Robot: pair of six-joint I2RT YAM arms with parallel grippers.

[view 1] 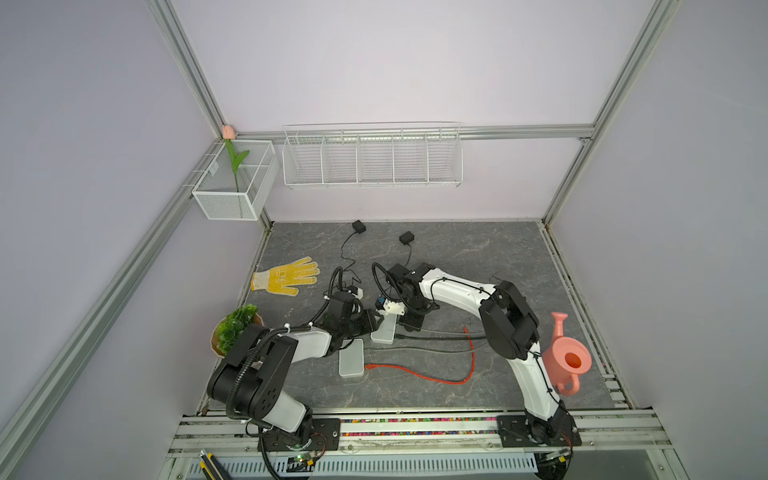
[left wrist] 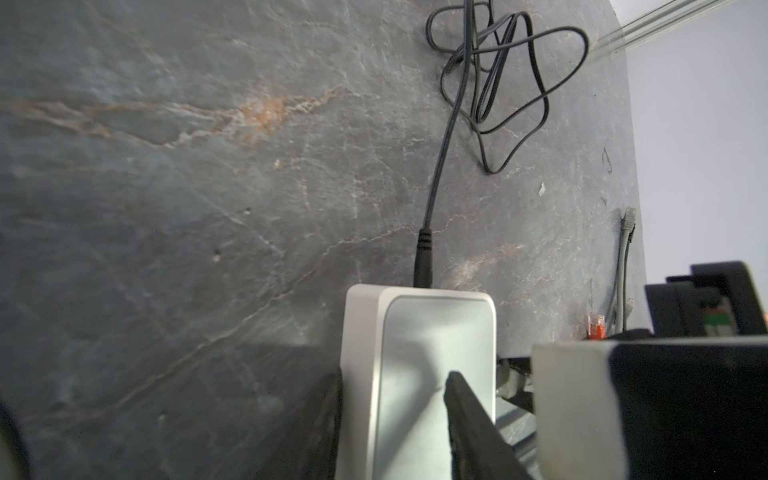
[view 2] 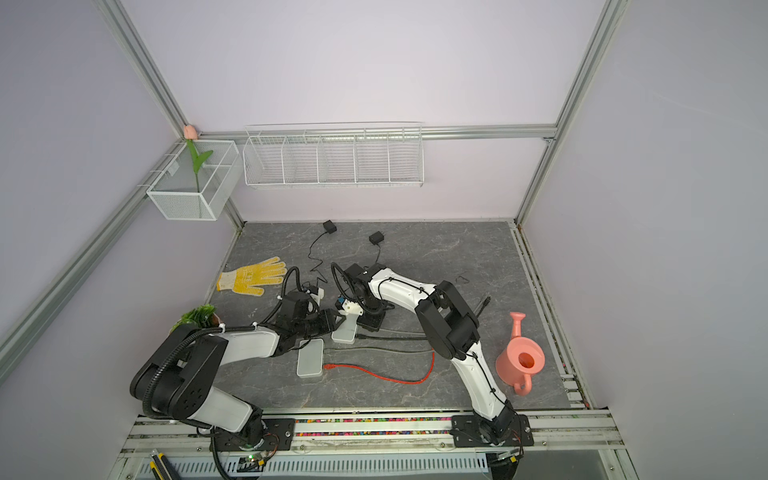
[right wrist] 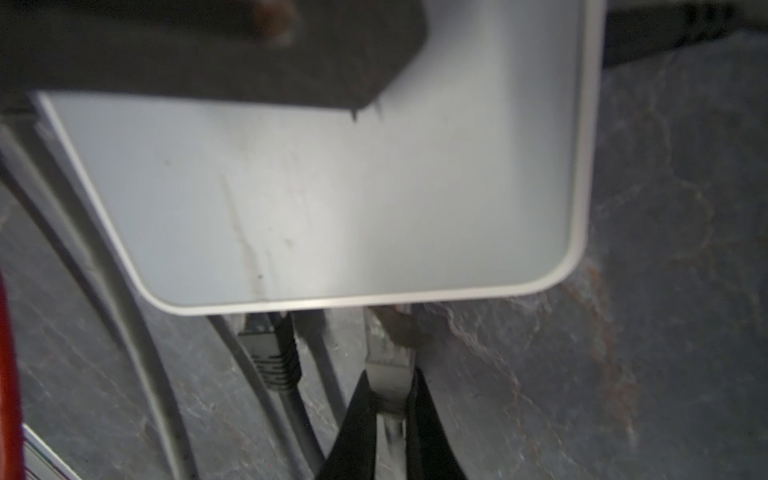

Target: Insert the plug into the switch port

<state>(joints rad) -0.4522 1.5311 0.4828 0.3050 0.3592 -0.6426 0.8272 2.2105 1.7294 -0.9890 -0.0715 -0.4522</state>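
White switches, two: nearer switch (view 1: pixel 351 358) unheld; left hand (left wrist: pixel 395 409) clamps farther switch (view 1: pixel 386 332); right hand (right wrist: pixel 390 388) pinches grey plug (right wrist: pixel 388 357).

**Two high views, two close ones**

Both top views look down from high at the front onto the whole table (view 1: pixel 478 257), facing the back wall (view 1: pixel 395 83), and share nearly all of it. Both wrist views sit very close over one switch (left wrist: pixel 432 374).

A: What's in the middle of the picture?
B: A white box (right wrist: pixel 332 187). The gripper (right wrist: pixel 389 376) pinches a gray plug (right wrist: pixel 386 349) just at its edge, beside a black plug (right wrist: pixel 272 357).
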